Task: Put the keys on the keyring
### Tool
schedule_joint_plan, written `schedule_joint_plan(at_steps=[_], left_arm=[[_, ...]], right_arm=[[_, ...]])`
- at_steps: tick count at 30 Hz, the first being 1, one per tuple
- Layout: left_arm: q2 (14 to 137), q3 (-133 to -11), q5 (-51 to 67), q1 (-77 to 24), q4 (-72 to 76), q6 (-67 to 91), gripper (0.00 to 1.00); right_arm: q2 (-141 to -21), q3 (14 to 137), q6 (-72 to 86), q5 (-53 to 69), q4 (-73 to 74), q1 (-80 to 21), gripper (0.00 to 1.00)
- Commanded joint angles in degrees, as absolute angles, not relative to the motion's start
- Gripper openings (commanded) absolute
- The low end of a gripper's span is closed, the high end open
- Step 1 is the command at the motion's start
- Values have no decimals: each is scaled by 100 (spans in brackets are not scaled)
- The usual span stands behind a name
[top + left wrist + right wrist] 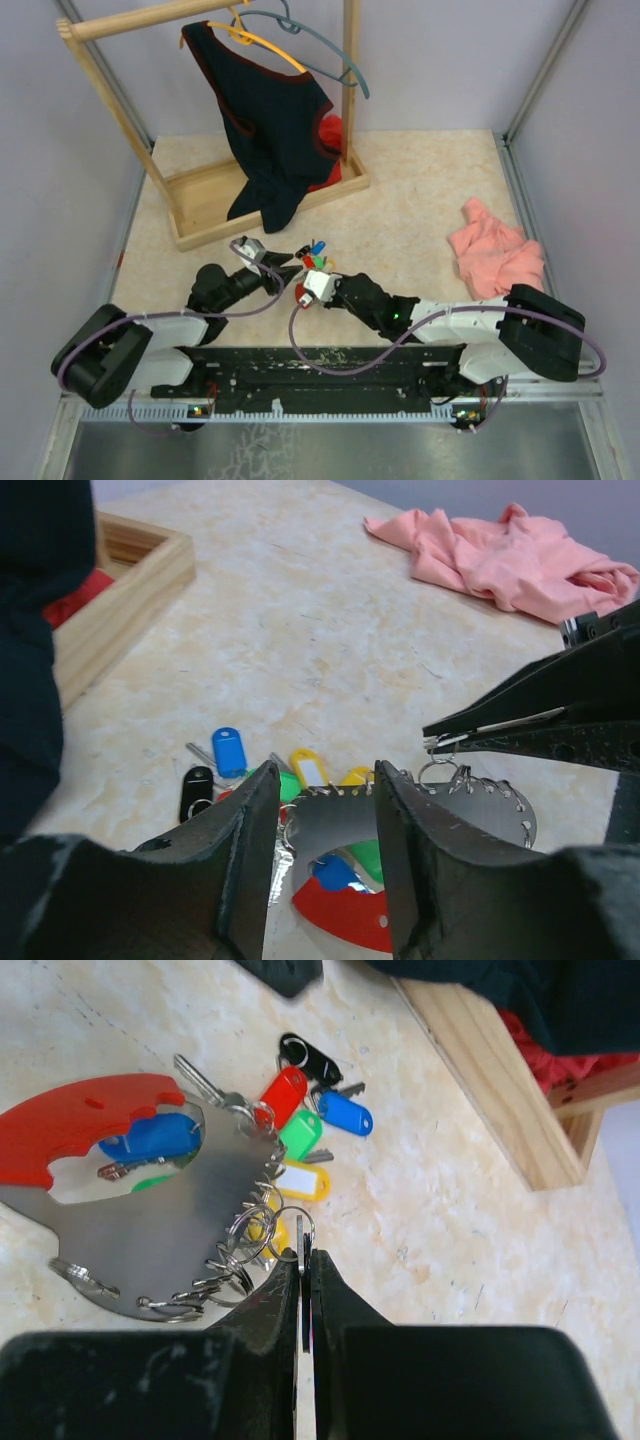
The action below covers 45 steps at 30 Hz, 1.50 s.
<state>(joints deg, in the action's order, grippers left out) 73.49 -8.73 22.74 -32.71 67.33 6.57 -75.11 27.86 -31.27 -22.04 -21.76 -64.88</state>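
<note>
While the left gripper [326, 780] stands spread above the keyring [170, 1210], which lies at the middle of the table's [420, 190] near edge, the right gripper [303, 1257] is pressed together, pinching a small ring [300, 1218] on the keyring's rim. Keys [300, 1132] fan out just beyond. Farther right lies a pink cloth [497, 250].

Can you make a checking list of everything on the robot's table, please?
Surface: beige speckled table.
Job's things: coloured keys lie bunched beside the red-and-grey keyring.
Clutter: pink cloth on the right.
Claws: left claw open over the keyring; right claw shut on a small ring at the keyring's edge.
Cables: lilac cables loop along both arms.
Surroundings: wooden rack with hangers, dark shirt, red cloth.
</note>
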Motion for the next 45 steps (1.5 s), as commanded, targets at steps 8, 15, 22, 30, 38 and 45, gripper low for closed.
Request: schedule_joint_plan(at_steps=[8, 15, 22, 30, 38, 45], left_arm=[[5899, -683, 648, -3234, 5198, 320, 56], [5603, -539, -13, -3234, 5030, 419, 89], [4805, -652, -734, -3235, 4118, 1112, 100], [3599, -972, -1176, -3243, 2040, 1643, 100], [2414, -877, -1399, -3251, 1375, 1811, 100], [2264, -701, -1717, -3252, 1275, 1642, 100]], right_arm=[[-7177, 3057, -1347, -3182, -1587, -5888, 0], [-7353, 3193, -12, -3477, -790, -5348, 5], [-7311, 3332, 945, -3677, -108, -5176, 17], [-6992, 3142, 1269, -3717, -69, -5116, 52], [-5586, 2483, 1361, -4591, -264, -5116, 66], [-4531, 1924, 1133, -5379, -605, -5120, 85]])
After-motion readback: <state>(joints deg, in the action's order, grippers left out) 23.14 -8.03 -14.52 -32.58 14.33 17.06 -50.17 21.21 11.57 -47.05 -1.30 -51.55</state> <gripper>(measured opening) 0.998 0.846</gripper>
